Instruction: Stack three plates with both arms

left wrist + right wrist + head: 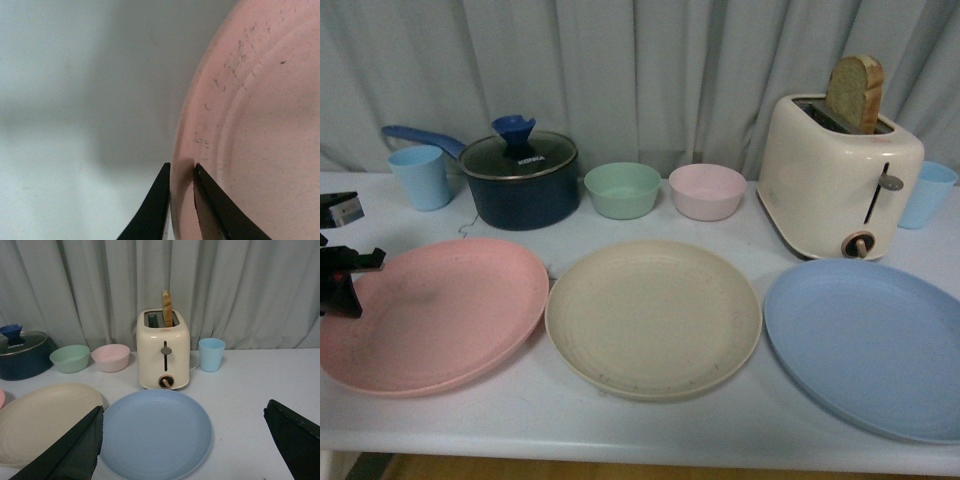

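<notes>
Three plates lie in a row on the white table: the pink plate at the left, the beige plate in the middle, the blue plate at the right. My left gripper is shut on the pink plate's left rim; in the left wrist view the two black fingertips pinch the pink rim. My right gripper is open wide and empty, above and short of the blue plate; the beige plate lies beside it. The right gripper is out of the front view.
Behind the plates stand a blue cup, a dark lidded pot, a green bowl, a pink bowl, a cream toaster with bread, and another blue cup. The table's front edge is close.
</notes>
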